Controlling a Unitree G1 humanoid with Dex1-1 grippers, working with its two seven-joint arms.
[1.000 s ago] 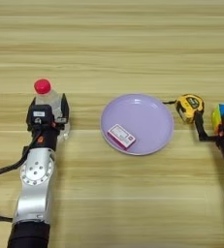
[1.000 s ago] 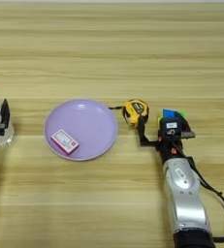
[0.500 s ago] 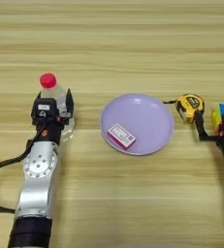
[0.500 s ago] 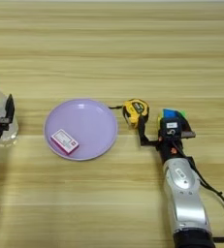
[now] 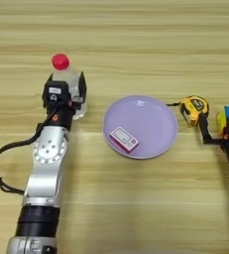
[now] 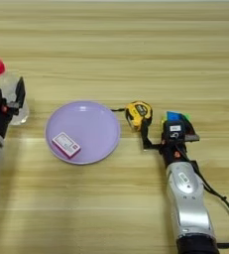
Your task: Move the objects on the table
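We see a wide wooden table [image 5: 136, 30] with plank lines running across it. Near its middle stands a lilac plate [image 5: 155, 116], and inside the plate, toward its near left part, lies a small flat red-and-white box [image 5: 124, 139]. There is some print on the white face of the box, but we cannot read it.

On the left side, the left gripper [image 5: 66, 94] reaches up from the robot's left arm. Its two black fingers stand on either side of a clear plastic bottle [image 5: 71, 82] with a red cap [image 5: 60, 61]. The bottle is held upright above the table, to the left of the plate and apart from it. The fingers lie against the sides of the bottle, so the gripper seems closed on it. We find no label on the bottle that can be read.

On the right side, the right gripper [image 6: 165, 134] rests on the table. Its fingers are spread, and one thin finger [image 6: 144, 135] is just beside a yellow-and-black tape measure [image 6: 138, 112], which lies to the right of the plate. Between the fingers, or just behind them, sits the multicoloured puzzle cube [image 6: 178, 118], showing blue and green faces. We cannot tell if the fingers touch the cube. A small white label on the gripper body is too small to read.
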